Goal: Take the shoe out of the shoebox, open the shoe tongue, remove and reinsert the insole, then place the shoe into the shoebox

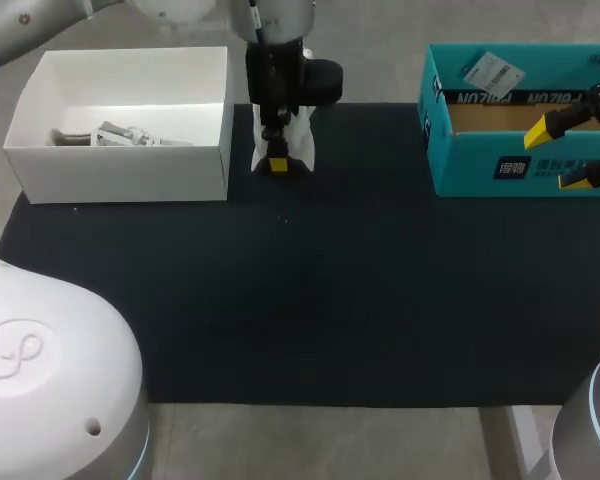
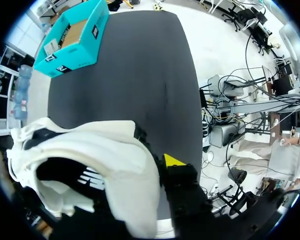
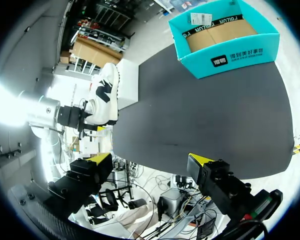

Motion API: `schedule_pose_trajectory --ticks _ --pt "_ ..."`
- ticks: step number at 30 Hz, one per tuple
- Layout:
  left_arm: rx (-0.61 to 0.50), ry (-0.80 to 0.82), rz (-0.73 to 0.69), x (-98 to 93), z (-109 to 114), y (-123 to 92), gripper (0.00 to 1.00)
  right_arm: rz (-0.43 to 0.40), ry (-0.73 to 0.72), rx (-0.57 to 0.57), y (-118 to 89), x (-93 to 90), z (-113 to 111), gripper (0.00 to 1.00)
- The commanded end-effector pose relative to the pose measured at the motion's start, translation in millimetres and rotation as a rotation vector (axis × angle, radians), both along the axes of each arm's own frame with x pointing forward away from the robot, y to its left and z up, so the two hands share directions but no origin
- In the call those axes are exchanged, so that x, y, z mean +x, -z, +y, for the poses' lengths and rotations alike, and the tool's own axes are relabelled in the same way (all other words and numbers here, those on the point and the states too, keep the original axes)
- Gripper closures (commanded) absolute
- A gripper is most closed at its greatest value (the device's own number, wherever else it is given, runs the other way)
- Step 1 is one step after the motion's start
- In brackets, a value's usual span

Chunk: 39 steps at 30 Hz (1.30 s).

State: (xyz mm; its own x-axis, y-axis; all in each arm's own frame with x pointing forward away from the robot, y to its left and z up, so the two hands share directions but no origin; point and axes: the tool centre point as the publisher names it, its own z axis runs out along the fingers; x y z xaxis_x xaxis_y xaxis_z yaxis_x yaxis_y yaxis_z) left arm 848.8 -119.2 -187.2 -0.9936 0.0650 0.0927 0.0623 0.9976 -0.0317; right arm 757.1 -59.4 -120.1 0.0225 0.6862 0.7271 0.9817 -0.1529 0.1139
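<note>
Shoe (image 1: pixel 298 142) clear of the white box (image 1: pixel 130 170), held on end just beside it over the worktop (image 1: pixel 330 300) by the left end effector (image 1: pixel 277 160). Its fingers pinch the upper near the opening, likely so the mouth faces out for the tongue and insole work. Right end effector (image 1: pixel 566 152) hovers by the teal box (image 1: pixel 480 165), fingers wide apart and empty, probably free to pull the tongue.

Black tabletop over a pale grey floor (image 1: pixel 330 440).
</note>
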Motion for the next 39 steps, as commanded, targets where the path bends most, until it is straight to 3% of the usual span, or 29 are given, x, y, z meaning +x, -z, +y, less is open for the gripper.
schedule_pose_trajectory --ticks 1,19,39 --pt "-0.016 0.010 0.007 20.7 25 -6 1.00 0.002 0.001 -0.003 0 0.8 1 0.00" --pt "0.020 -0.004 -0.001 136.3 136 -7 1.00 0.002 0.001 -0.003 0 0.8 1 0.00" --pt "0.068 -0.034 -0.016 216.8 259 10 1.00 0.002 0.001 -0.003 0 0.8 1 0.00"
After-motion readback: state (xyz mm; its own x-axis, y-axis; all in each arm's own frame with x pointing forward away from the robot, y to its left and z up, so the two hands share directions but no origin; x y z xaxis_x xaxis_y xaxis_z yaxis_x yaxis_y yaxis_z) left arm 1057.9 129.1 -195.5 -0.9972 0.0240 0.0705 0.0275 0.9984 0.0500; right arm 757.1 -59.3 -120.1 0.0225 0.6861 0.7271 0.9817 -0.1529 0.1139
